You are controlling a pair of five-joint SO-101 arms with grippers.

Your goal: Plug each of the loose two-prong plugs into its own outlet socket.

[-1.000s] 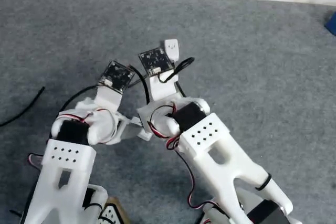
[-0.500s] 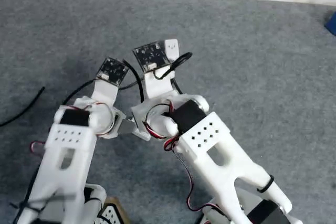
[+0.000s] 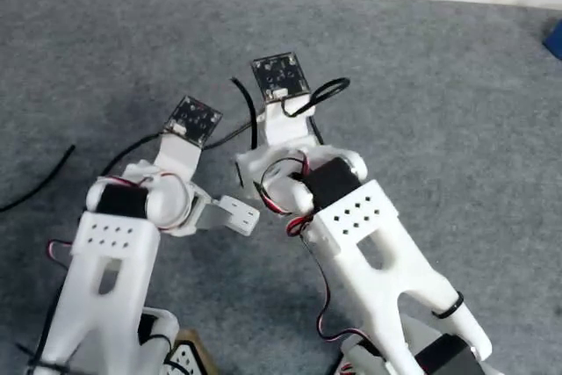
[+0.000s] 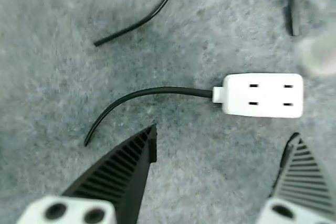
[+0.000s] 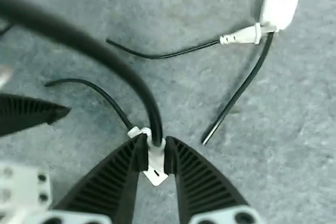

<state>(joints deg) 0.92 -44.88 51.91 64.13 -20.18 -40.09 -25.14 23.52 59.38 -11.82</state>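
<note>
The table (image 3: 439, 85) is covered in a grey, felt-like fabric; a blue object (image 3: 553, 39) sits at its far right edge and a thin black cable (image 3: 39, 186) lies near the left edge; a white outlet block (image 4: 262, 95) lies flat with two pairs of slots facing up, and its black cord (image 4: 142, 100) curves away to a loose end; a separate black cord (image 4: 144, 17) lies well apart from it; a second outlet block (image 5: 281, 1) lies elsewhere on the fabric, with a small white plug (image 5: 241, 38) touching one end, its thin black lead (image 5: 163, 53) trailing off; a straight black cord (image 5: 239, 95) runs from that same end to a free tip.
</note>
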